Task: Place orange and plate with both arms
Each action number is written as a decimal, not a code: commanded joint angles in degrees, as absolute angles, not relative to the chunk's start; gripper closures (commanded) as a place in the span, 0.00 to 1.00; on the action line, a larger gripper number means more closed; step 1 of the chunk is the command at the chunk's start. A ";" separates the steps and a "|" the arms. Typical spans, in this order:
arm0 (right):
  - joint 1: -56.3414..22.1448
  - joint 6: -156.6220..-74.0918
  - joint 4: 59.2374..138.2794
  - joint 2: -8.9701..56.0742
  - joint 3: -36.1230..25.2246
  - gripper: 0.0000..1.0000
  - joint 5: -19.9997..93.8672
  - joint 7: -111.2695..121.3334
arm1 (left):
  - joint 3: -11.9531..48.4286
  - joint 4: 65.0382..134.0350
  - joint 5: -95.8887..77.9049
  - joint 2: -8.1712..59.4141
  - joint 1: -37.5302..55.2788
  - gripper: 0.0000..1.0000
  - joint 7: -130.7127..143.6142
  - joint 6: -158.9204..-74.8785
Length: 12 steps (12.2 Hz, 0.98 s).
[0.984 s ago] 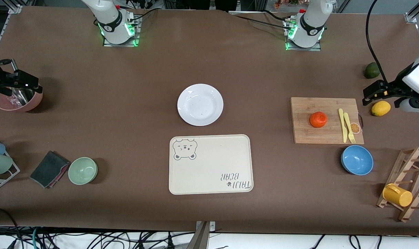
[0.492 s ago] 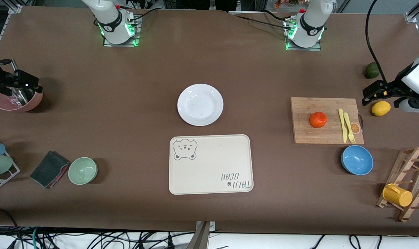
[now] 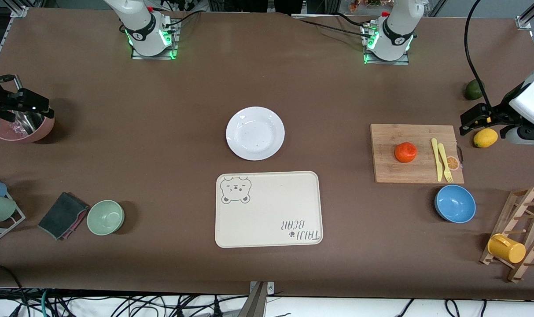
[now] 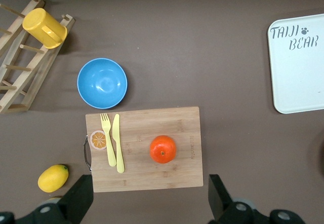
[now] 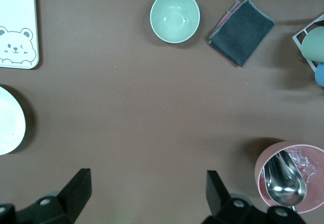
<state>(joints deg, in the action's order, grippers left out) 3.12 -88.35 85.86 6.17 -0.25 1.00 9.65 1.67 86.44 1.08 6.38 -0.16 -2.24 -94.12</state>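
Front view: left tool [image 3: 469,124] spread beside lemon [image 3: 485,138]; right tool [image 3: 40,110] spread over pink bowl [image 3: 24,128].

glossy plate [image 3: 255,133], wooden board [image 3: 416,153] (matt)

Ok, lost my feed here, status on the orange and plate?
Both grippers open: left gripper over the lemon, right gripper over the pink pot. Orange on cutting board, plate untouched.
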 commanded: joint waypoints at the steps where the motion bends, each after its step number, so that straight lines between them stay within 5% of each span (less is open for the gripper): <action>1: 3.43 -87.54 87.27 4.14 -0.09 0.00 1.05 10.11 | 1.76 85.17 2.20 6.86 0.09 0.00 -2.28 -93.60; 12: 3.43 -87.89 87.54 4.13 -0.09 0.00 1.05 10.20 | 1.67 85.25 2.55 6.86 -0.09 0.00 -2.02 -93.52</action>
